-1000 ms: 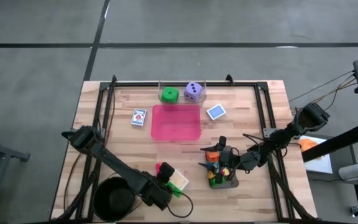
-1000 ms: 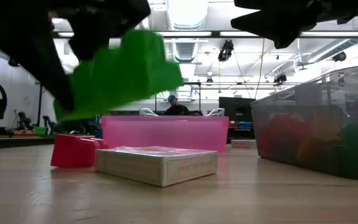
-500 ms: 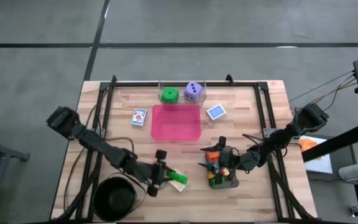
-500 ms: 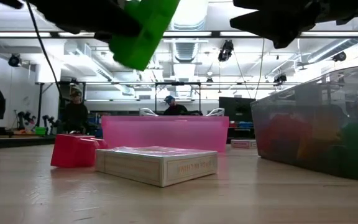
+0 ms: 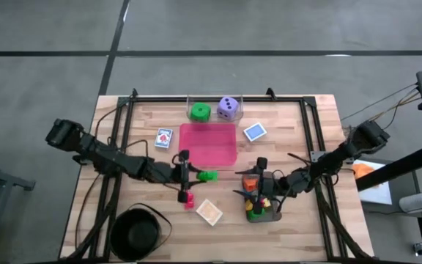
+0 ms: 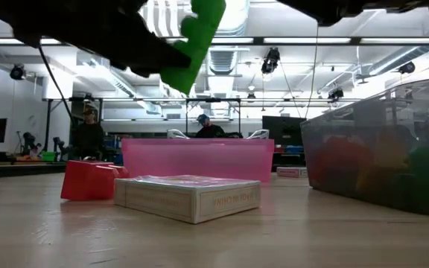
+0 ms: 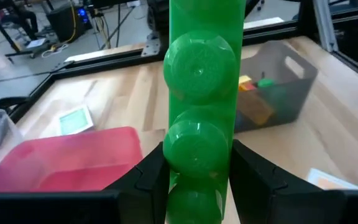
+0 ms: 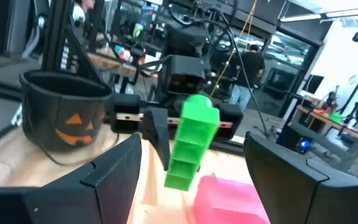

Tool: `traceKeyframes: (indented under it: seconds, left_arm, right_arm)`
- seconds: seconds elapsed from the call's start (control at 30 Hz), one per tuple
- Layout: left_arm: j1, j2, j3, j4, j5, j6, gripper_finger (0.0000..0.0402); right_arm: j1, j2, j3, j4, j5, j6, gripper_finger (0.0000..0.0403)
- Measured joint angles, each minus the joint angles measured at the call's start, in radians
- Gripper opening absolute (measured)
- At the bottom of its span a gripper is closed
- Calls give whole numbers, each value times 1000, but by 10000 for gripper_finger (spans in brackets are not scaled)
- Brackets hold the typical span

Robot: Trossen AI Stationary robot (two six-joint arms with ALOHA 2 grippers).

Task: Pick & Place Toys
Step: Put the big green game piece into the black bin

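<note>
My left gripper (image 5: 196,176) is shut on a long green brick (image 5: 208,176) above the table's middle, just near of the pink tray (image 5: 207,144). A red brick (image 5: 187,198) and a flat card box (image 5: 209,213) lie on the wood below it. My right gripper (image 5: 250,181) hangs open over the grey tray (image 5: 271,214), which holds several coloured bricks. A green die (image 5: 200,112) and a purple die (image 5: 228,108) sit in the clear tray at the far edge. Blue cards (image 5: 164,138) (image 5: 254,132) lie flat on either side of the pink tray. My left gripper pinches the green brick between its two fingers (image 7: 151,177), on the two long sides near the lower end. The fingers come nearly level from the table's left and lie across the brick. The brick stands steeply up from their tips, studs facing back toward my left wrist, lifted clear.
A black round bowl (image 5: 134,233) stands at the near left. Black frame rails (image 5: 127,125) run along the table's sides. People stand in the room beyond the far edge (image 6: 88,134). Bare wood lies between the card box and the near edge.
My left gripper has carried the green brick from beside the bowl at the near edge toward the table's middle and the pink tray. It has tipped up from pointing steeply down to nearly level. The red brick and card box stay put.
</note>
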Motion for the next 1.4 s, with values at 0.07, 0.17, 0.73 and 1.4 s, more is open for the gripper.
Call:
traceKeyframes:
  seconds: [0.07,0.17,0.73,1.4]
  left_arm:
    - [34,12,3,24,40,3,129]
    - [83,26,0,80,110,3,129]
    - [140,155,155,127,208,65,129]
    - [141,610,671,-58,361,160,129]
  right_arm:
    - [-8,-49,-3,-80,11,-15,282]
    - [-36,-124,-22,-141,25,-19,282]
    - [-272,-528,-307,-148,-163,15,282]
    - [-324,-687,-338,-204,-179,-51,282]
